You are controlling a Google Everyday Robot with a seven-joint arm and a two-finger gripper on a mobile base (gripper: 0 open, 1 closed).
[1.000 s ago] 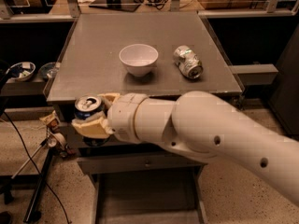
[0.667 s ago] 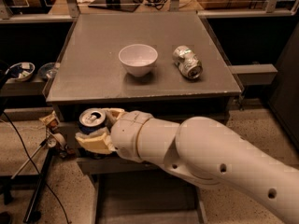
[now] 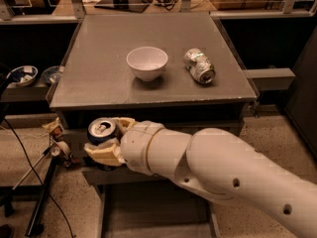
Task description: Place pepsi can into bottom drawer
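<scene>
Gripper clamps the cylindrical, silver-topped pepsi can below the flat tabletop.

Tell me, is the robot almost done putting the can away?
About halfway. Done: the pepsi can is picked up, held in the gripper, jaws shut on it. Now: it hangs just below the tabletop edge. Left: lower it into the bottom drawer and let go.

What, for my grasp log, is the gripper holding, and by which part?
The gripper, just below the table front edge, holds the pepsi can by its sides, top up.
</scene>
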